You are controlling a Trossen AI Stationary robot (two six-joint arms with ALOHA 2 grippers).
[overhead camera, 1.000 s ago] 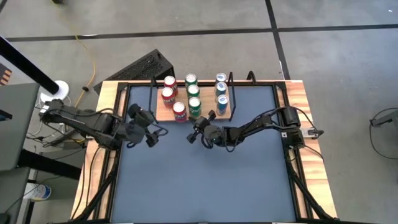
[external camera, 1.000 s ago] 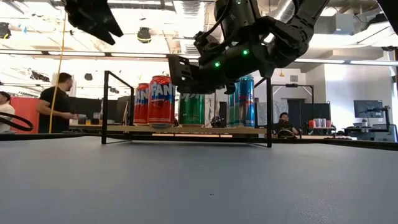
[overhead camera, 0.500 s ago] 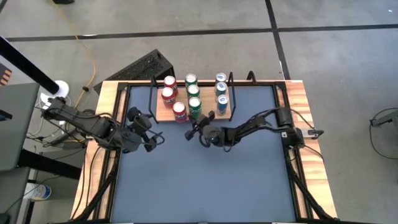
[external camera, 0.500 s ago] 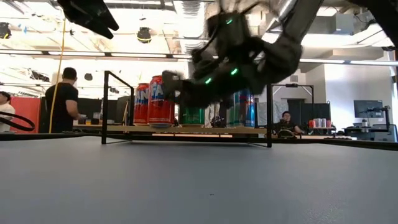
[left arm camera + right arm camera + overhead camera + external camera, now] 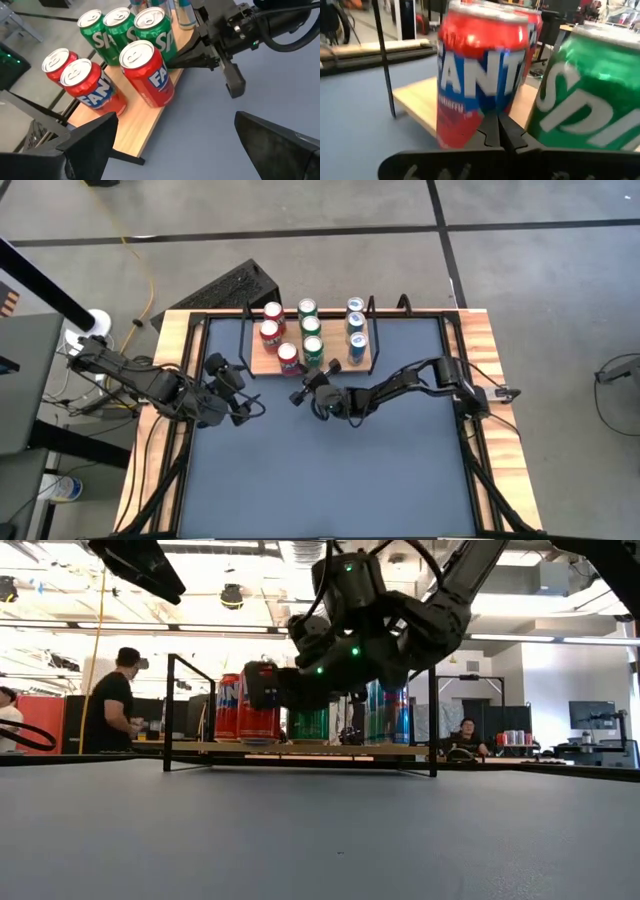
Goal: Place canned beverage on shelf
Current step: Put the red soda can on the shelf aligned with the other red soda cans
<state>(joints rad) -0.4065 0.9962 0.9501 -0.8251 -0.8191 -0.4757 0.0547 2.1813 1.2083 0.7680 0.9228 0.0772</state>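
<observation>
The shelf (image 5: pixel 300 355), a light-wood board with black wire ends, stands at the far edge of the tabletop (image 5: pixel 330 470) and carries red Fanta cans (image 5: pixel 147 75), green Sprite cans (image 5: pixel 120 27) and blue cans (image 5: pixel 355 325). The right end effector (image 5: pixel 305 390), fingers closed and empty, hangs just before the front Fanta can. The left end effector (image 5: pixel 240 385), fingers spread, hovers beside the shelf.

Right gripper (image 5: pixel 298 395) has slid left along shelf (image 5: pixel 335 361) front since 1 s ago, from below green cans (image 5: pixel 312 352) to just below front red can (image 5: pixel 288 358). Left gripper (image 5: pixel 245 408) backed off a bit, left & toward table's near edge. Bkgd person (image 5: pixel 122 700) stepped right, low view.
</observation>
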